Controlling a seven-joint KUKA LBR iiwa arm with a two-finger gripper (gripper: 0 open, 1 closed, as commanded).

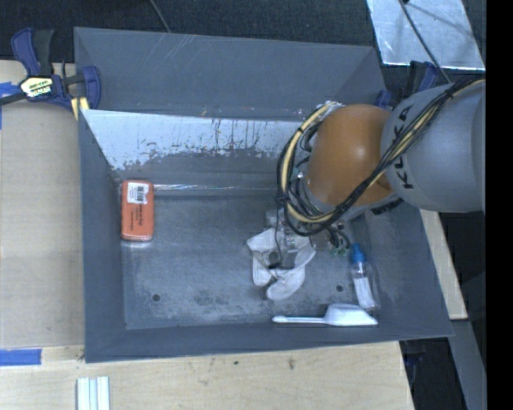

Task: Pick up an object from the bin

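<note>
The hand (281,254) is down on the crumpled white cloth (285,284) lying right of the middle of the bin (103,254), so this looks like the grasp step, though I cannot tell how far it is open; the next move calls for a firm pinch and a clean lift.

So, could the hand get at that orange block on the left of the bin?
Probably yes: the orange block lies alone, nothing on it, and nothing lies between it and the hand, which is over the white rag.
</note>
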